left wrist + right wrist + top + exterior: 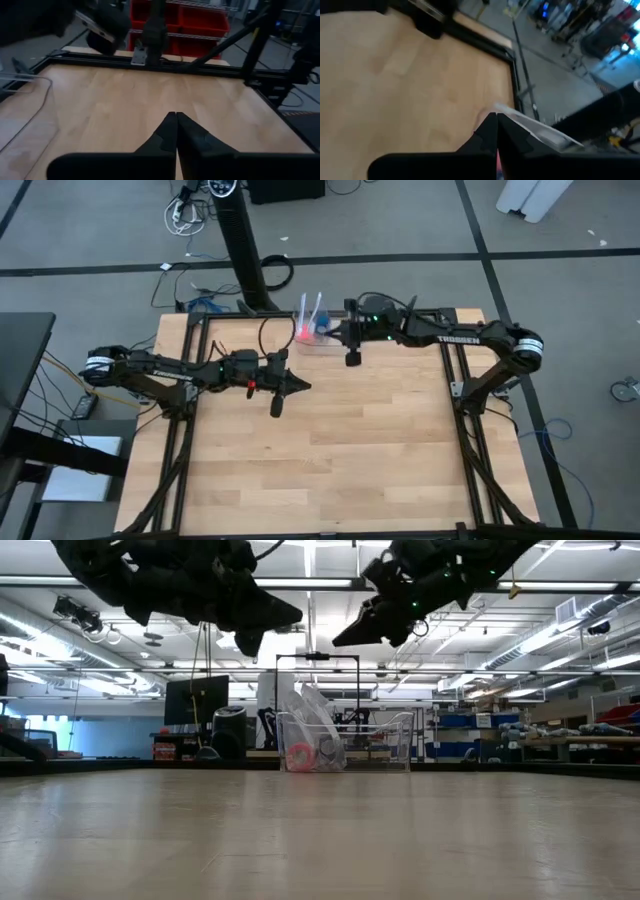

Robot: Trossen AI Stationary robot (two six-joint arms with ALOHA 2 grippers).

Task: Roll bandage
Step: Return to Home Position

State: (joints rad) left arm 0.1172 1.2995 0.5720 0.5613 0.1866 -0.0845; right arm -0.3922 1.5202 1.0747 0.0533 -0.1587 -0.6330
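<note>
A clear plastic bin point(312, 340) stands at the middle of the table's far edge, with a clear bag point(318, 725) and a small pink object point(302, 331) in it. A small patch of blue point(323, 330) shows in the bin beside the pink object; I cannot tell its shape. My right gripper point(333, 333) is shut and empty, in the air right beside the bin; the bin's rim point(535, 125) shows just past its fingertips point(496, 116). My left gripper point(303, 387) is shut and empty, above the table's middle, nearer than the bin point(176, 116).
The bare wooden tabletop point(330, 450) stretches from the bin to the near edge. A black frame point(455, 380) runs along the table's sides. A dark post point(240, 240) stands behind the far edge. Both arms hang high above the table in the low view point(250, 600).
</note>
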